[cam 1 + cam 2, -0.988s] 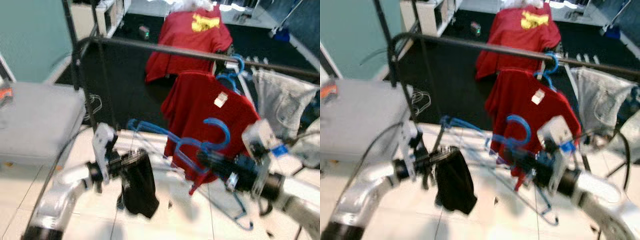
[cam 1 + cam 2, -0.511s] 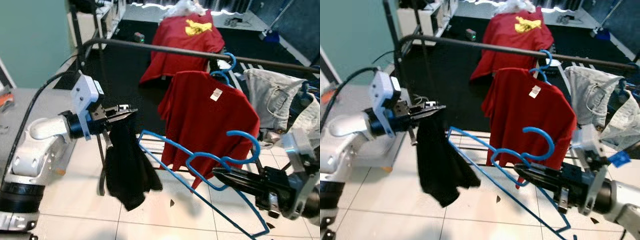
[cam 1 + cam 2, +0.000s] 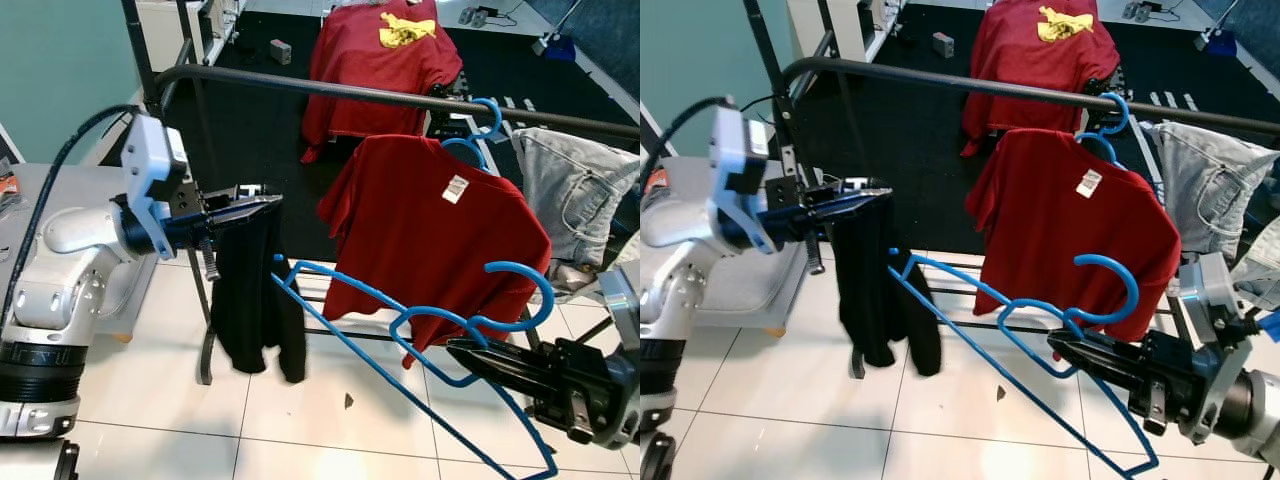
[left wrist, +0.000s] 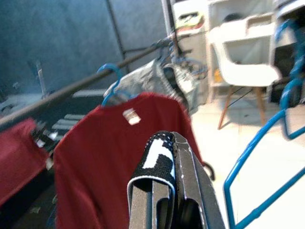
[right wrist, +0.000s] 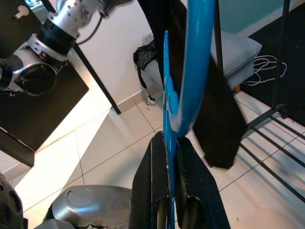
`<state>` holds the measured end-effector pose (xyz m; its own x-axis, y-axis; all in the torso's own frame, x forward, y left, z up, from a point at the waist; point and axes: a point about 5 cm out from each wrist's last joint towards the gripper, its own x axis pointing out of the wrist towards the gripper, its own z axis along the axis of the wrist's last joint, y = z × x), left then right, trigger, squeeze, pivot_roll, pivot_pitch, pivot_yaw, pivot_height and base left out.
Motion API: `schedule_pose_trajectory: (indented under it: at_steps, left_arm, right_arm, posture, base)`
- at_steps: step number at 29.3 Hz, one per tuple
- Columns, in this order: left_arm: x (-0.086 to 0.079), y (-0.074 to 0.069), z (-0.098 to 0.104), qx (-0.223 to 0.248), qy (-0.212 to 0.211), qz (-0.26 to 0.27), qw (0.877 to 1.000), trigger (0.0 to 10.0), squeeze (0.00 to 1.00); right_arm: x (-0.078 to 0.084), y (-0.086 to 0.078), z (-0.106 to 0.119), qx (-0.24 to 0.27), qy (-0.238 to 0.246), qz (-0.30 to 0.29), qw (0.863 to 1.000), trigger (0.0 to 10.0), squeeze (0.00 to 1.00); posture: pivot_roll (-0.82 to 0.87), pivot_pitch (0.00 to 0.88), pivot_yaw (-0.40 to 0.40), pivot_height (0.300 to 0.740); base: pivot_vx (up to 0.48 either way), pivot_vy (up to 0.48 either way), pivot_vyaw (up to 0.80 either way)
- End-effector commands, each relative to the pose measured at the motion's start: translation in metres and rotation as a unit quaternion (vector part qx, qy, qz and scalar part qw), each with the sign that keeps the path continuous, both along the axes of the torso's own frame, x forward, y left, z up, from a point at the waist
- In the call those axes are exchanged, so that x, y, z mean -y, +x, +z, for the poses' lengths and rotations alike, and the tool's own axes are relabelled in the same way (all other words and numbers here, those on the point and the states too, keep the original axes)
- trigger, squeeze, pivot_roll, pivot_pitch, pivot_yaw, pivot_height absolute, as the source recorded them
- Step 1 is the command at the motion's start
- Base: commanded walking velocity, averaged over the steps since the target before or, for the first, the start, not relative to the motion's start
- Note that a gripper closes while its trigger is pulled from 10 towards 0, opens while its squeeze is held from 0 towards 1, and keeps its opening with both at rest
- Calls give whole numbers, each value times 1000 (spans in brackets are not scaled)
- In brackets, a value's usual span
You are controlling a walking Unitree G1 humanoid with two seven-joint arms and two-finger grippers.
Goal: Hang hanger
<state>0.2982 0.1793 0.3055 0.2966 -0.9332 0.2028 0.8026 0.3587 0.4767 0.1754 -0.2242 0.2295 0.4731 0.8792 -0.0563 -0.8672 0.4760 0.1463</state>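
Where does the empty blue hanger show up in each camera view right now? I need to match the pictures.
Left eye view: blue hanger, lower centre to right, held by the right pincer.
Right eye view: lower centre.
Left wrist view: a blue wire corner at the right edge.
Right wrist view: a blue bar running up from the pincer.
Shared landmark: the black garment in the left pincer.

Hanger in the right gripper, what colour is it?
Blue; the hanger shows best in the right eye view, pinched in the right gripper.

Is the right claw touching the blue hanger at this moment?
Touching. The right wrist view shows the right claw with both black fingers pressed against the blue hanger, its wire running between them with no gap; the right eye view agrees.
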Motion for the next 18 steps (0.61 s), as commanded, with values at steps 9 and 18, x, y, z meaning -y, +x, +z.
schedule_pose_trajectory:
  at_steps: [9,18]
  left_arm:
    - [-9,-25,39,14,-30,-128,991,10000,0]
    - [2,-7,26,17,22,-102,994,10000,0]
  right_arm:
    - [-2,-3,0,2,-4,5,1000,10000,0]
    - [3,-6,11,19,16,2,1000,10000,0]
  posture:
    - [-22,141,-34,740]
    - [-28,141,-27,740]
  base:
    - [0,0,0]
    - [0,0,0]
